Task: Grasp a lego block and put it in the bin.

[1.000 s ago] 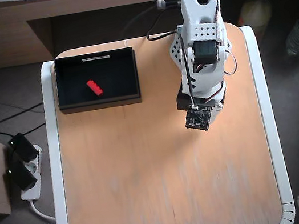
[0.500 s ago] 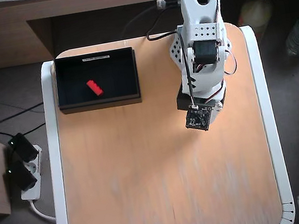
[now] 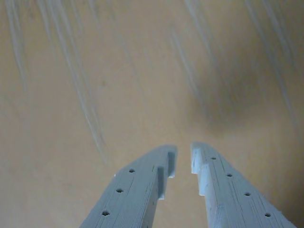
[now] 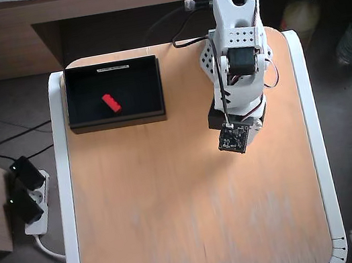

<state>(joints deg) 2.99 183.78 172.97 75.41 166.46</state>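
overhead view: small red lego block (image 4: 111,103) lies in the black bin (image 4: 118,120); pincer (image 3: 183,159) nearly closed, empty.

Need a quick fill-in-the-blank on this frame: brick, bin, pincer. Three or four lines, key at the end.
1. The red brick lies inside the ____.
2. The bin sits at the table's far ____ corner in the overhead view.
3. In the wrist view the pincer holds ____.
4. The bin's white label is on its ____ rim in the overhead view.

Missing words: bin; left; nothing; far
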